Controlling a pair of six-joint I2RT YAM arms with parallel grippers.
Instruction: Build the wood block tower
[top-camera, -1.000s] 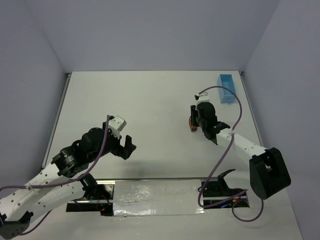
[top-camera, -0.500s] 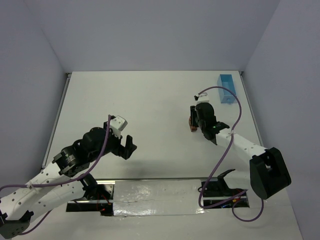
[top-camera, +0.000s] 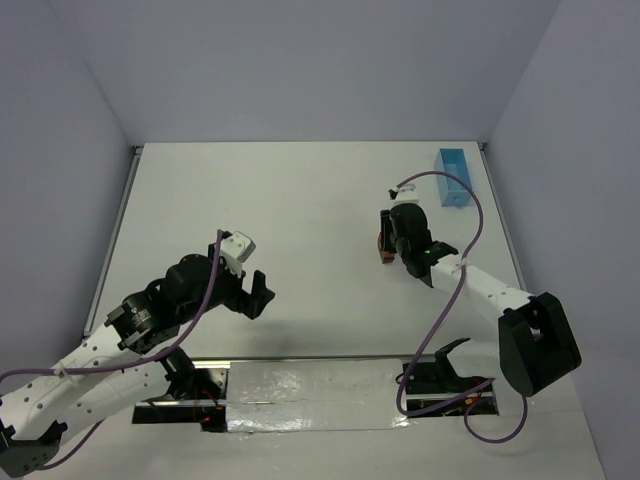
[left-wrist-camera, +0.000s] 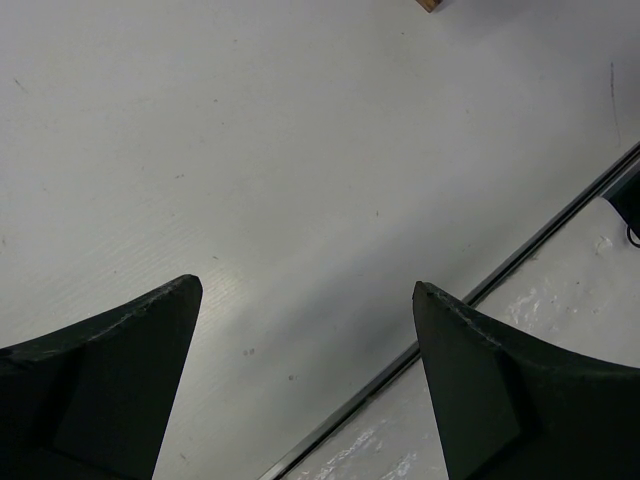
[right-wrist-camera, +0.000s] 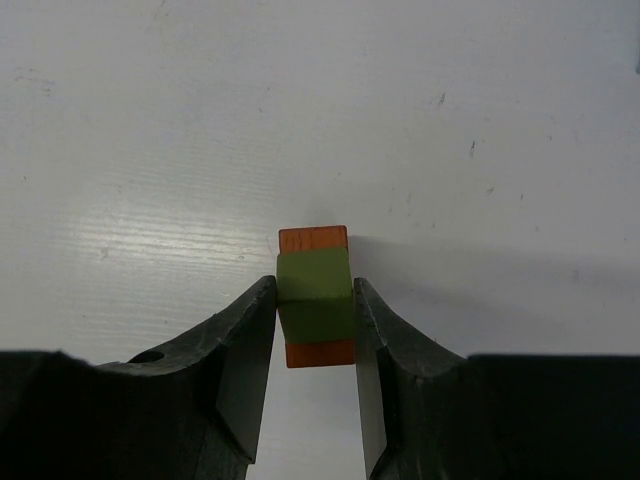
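Note:
In the right wrist view an olive-green block (right-wrist-camera: 314, 290) is pinched between the jaws of my right gripper (right-wrist-camera: 313, 300), which is shut on it. Directly beneath it lies an orange block (right-wrist-camera: 313, 240), showing beyond the green one at both ends. I cannot tell whether the two touch. From above, the right gripper (top-camera: 388, 238) covers most of this small stack (top-camera: 380, 248) on the right half of the table. My left gripper (top-camera: 256, 294) hangs open near the table's front left, and nothing is between its fingers (left-wrist-camera: 150, 320).
A light blue tray (top-camera: 452, 177) stands at the far right corner. A tan block corner (left-wrist-camera: 428, 4) peeks in at the top edge of the left wrist view. The table's front edge strip (left-wrist-camera: 480, 290) runs under the left gripper.
The right gripper with the green block has stayed where it was. The left arm has barely moved.

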